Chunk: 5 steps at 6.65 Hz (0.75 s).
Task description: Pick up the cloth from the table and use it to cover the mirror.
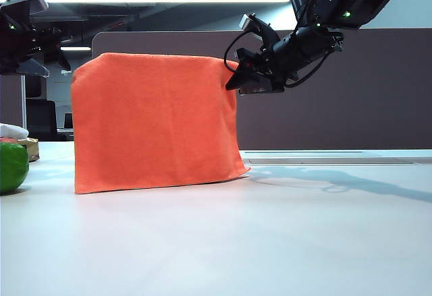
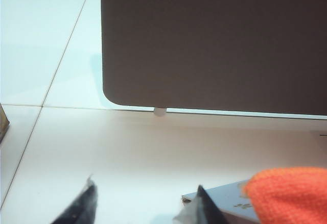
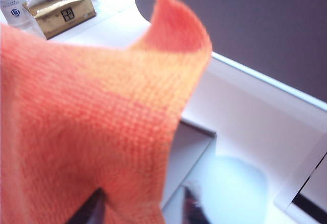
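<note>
Tool tips of the right tool (image 1: 236, 83) sit at the upper right corner of the cloth (image 1: 155, 124) in the exterior view; the right wrist view shows its two dark fingers (image 3: 89, 211) parted either side of the cloth's edge, with fabric lying between them, though whether they pinch it I cannot tell. The cloth hangs draped over the mirror (image 3: 186, 157), hiding it from the front; only a pale edge shows beneath the fabric in the right wrist view. Its lower hem reaches the worktop (image 1: 216, 242). The left tool (image 2: 145, 206) is high at the upper left of the exterior view, jaws wide and holding nothing, just beside the cloth's other corner. Behind stands a grey-brown partition (image 1: 351, 87). A green round thing (image 1: 12, 166) sits at the far left edge, and a gold tissue box (image 3: 61, 12) lies beyond the cloth.
</note>
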{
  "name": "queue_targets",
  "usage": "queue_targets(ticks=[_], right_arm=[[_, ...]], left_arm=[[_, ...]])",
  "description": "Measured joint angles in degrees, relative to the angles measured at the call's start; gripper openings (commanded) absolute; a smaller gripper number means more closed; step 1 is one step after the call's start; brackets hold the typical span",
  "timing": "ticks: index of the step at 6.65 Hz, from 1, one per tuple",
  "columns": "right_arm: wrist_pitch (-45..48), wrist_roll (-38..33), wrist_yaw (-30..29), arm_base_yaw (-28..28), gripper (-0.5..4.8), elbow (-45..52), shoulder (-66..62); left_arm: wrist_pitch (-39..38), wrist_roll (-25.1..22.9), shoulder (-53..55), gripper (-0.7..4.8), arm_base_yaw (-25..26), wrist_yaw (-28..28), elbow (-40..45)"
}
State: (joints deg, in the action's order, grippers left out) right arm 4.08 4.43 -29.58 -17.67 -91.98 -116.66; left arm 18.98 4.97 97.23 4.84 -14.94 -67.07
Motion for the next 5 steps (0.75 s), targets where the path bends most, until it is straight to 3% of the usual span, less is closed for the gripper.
queue_targets(ticks=[1, 3, 4, 5], right_arm=[[5.6, 0.1, 0.0, 0.0, 2.22, 0.2, 4.4], [5.3, 0.1, 0.0, 0.0, 2.21, -0.1, 5.4], [-1.8, 1.7, 0.2, 0.0, -0.05, 0.0, 5.7], [1.1, 1.9, 8.2, 1.6, -0.05, 0.0, 11.8]], left_arm=[[0.0, -0.2, 0.0, 2.47, 0.0, 0.0, 0.0], [0.0, -0.2, 0.0, 2.41, 0.0, 0.0, 0.0], [0.0, -0.2, 0.0, -0.05, 0.0, -0.1, 0.0], [0.4, -2.4, -9.3, -0.05, 0.0, -0.5, 0.1]])
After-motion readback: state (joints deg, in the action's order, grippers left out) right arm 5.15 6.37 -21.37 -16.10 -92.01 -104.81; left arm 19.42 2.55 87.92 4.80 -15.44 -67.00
